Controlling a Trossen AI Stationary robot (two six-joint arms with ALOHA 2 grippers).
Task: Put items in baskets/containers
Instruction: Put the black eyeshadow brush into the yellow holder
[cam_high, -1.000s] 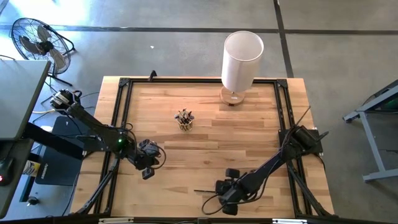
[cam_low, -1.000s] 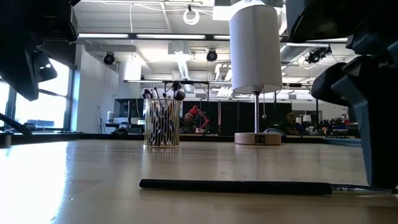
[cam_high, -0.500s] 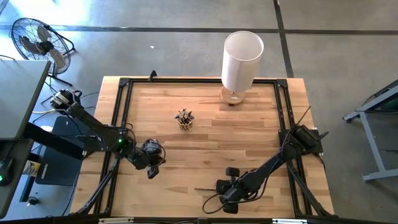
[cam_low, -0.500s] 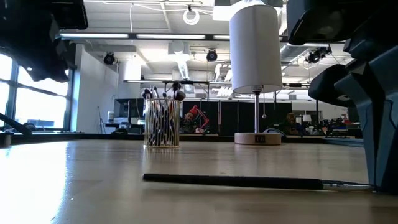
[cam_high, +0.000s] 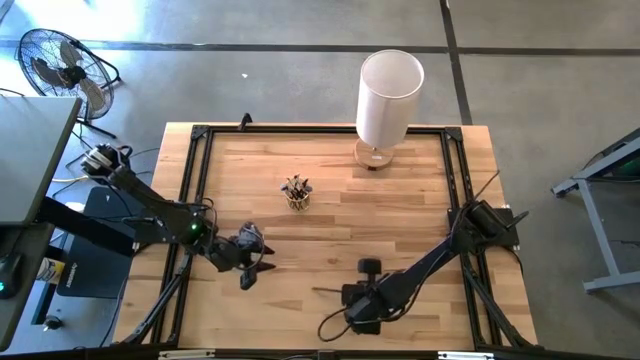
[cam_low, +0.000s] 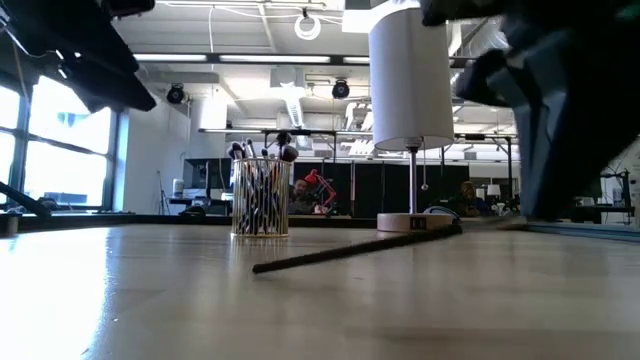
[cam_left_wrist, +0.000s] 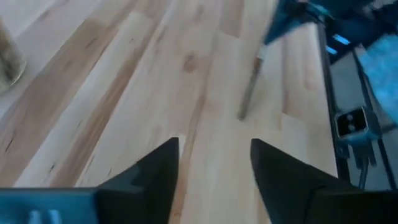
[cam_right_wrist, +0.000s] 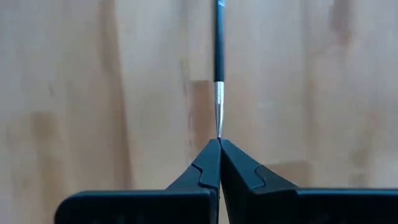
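Brushes first: most of them are already standing bristle-up in the little glass cup (cam_high: 296, 196), which sits a bit toward 10 o'clock from the middle of the wooden table (cam_high: 400, 220). From the low camera you can see the cup (cam_low: 260, 196) packed with dark and pale handles, bristle tips poking above the rim.

One last brush (cam_high: 328, 291) is near the 6 o'clock edge of the table. The right gripper (cam_right_wrist: 219, 142) has its two fingers pinched fully together on the thin metal end of it, and the dark handle (cam_right_wrist: 218, 37) sticks straight out ahead of the fingertips. In the low view that brush (cam_low: 350, 250) is tilted, one end down on the wood and the other end raised toward the gripper.

Right arm pose: it comes in from its base at about 4 o'clock, stretched low and diagonal across the table, with the right gripper (cam_high: 350, 296) down near the surface close to 6 o'clock.

Left arm reaches in from the 9 o'clock side, elbow bent, and the left gripper (cam_high: 262, 268) sits around 8 o'clock, well apart from the cup. Its fingers (cam_left_wrist: 155, 171) are spread wide with nothing between them, just bare wood showing in the gap. Its wrist camera looks across at the tilted brush (cam_left_wrist: 250, 87) and the other arm.

Tall white cylinder (cam_high: 388, 98) on its wooden base stands at 12 o'clock, well apart from both arms.
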